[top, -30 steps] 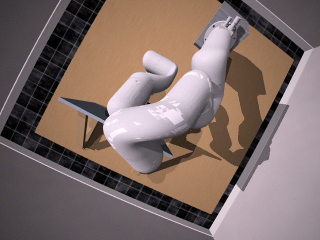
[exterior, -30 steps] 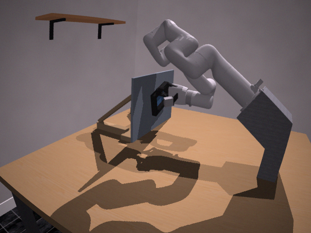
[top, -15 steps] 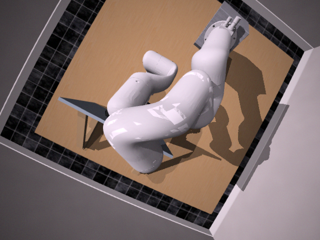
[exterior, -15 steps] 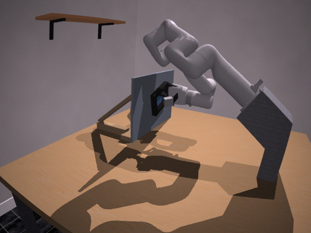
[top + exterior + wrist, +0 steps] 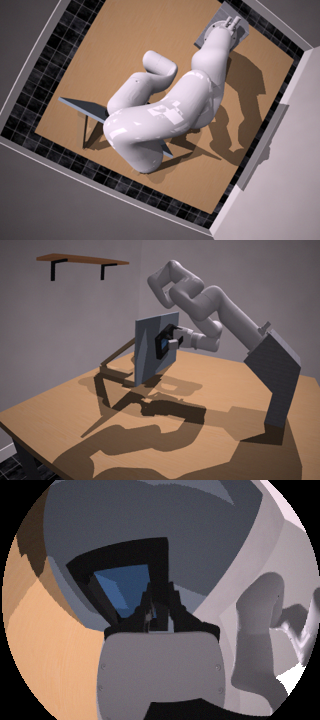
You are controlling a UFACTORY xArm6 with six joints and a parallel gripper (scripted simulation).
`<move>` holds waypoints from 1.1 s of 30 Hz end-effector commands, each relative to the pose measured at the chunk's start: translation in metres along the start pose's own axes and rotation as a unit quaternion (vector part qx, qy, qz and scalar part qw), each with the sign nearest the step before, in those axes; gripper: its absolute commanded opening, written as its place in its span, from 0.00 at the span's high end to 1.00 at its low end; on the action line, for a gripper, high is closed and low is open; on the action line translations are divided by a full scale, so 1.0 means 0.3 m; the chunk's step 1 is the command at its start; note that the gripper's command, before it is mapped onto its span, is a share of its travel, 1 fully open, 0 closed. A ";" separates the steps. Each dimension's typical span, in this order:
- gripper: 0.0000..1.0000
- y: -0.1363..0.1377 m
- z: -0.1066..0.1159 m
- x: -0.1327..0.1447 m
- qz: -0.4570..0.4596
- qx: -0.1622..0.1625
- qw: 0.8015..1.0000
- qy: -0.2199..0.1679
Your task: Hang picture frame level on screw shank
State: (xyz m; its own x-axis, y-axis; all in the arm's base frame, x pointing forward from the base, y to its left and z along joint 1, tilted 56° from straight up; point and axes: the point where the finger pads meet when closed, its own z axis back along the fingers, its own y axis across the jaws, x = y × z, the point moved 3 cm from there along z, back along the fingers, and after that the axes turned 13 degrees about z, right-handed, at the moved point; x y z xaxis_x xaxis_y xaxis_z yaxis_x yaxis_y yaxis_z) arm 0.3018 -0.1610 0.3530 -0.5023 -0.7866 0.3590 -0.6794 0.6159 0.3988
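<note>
One picture frame (image 5: pixel 160 344), black with a blue pane, we record flat against the upright grey panel (image 5: pixel 144 348) near the desk's (image 5: pixel 77 405) far-left edge, its right-hand bar pinched in our tool (image 5: pixel 168 336), whose fingers are nearly closed on it. The frame lies directly ahead of the tool, long axis roughly vertical though slightly tilted. We cannot see the screw, so we judge seating behind its head to turn on pressing toward the panel, then lowering.

The big white robot arm (image 5: pixel 219 309) bends down from its slanted base. Its gripper (image 5: pixel 169 336) points sideways, fingers squeezed shut on the black picture frame (image 5: pixel 161 344).
</note>
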 end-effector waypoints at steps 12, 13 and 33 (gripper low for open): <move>1.00 0.001 0.000 0.001 0.000 0.000 1.000 0.000; 1.00 0.001 0.000 0.001 0.000 0.000 1.000 0.000; 1.00 0.010 0.000 0.003 0.000 0.000 1.000 0.000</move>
State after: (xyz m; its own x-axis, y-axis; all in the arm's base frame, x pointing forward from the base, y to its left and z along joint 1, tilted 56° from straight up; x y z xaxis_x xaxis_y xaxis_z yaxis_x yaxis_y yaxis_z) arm 0.3005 -0.1602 0.3537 -0.5020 -0.7867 0.3594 -0.6790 0.6158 0.3996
